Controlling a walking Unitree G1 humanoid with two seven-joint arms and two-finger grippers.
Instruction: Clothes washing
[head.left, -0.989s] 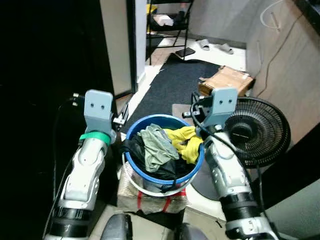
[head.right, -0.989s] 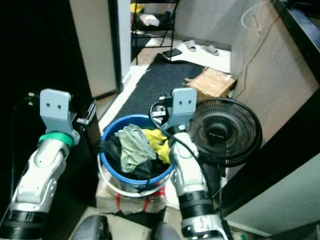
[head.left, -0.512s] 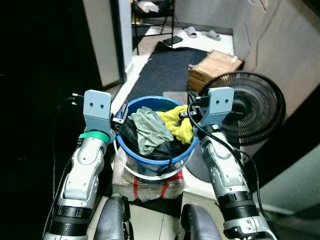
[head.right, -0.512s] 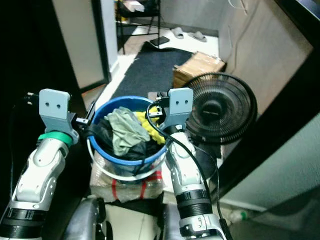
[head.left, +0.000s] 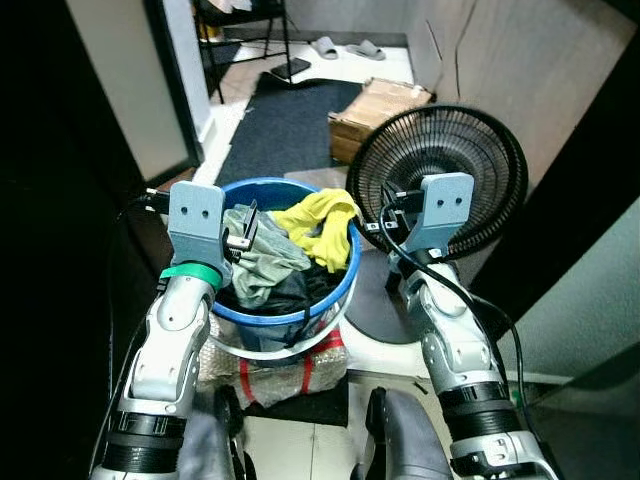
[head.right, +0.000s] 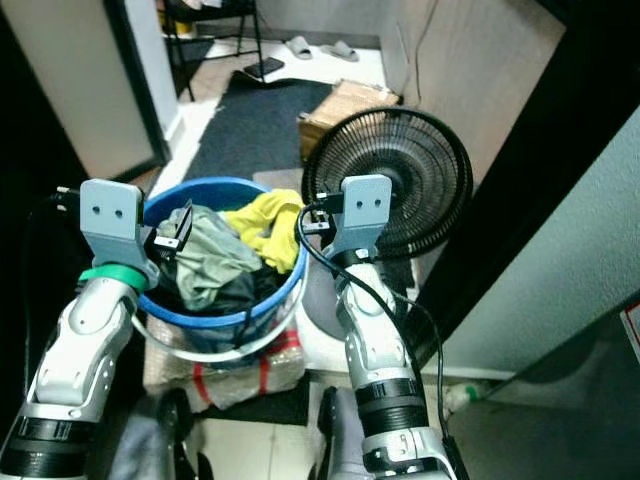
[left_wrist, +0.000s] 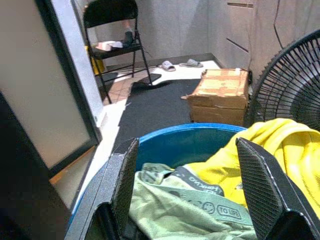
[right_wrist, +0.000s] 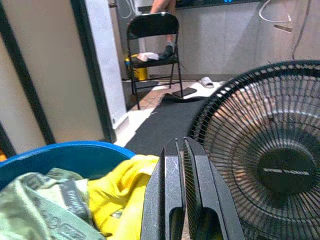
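Tiled floor with a dark runner mat (head.left: 285, 125) leading away toward a black folding chair (left_wrist: 111, 30); cardboard box (head.left: 380, 105) at the mat's right edge.

Blue basket (head.left: 262, 193) sits between the two arms, resting on a plastic-wrapped bundle with red bands (head.left: 275, 365). Mouth faces up. Contents heaped above the rim: green garment (head.left: 258, 255) on the robot's left side, yellow garment (head.left: 322, 222) draped over the right rim and hanging outward, dark clothing (head.left: 290, 290) underneath. How deep the load goes cannot be judged; the basket's lower wall shows only in part, with a white handle hanging across it.

Black floor fan (head.left: 440, 165) stands just beside the basket on the robot's right, grille facing the camera; its lower part is covered by the right arm.

Left gripper (left_wrist: 192, 187): forearm raised, wrist at the basket's left rim, fingers (left_wrist: 257, 192) spread wide apart over the green garment, clamping nothing.

Right gripper (right_wrist: 181, 200): forearm raised, fingers pressed together, nothing between them, beside the basket's right rim and in front of the fan.

A person's legs show behind the chair, cut off above.
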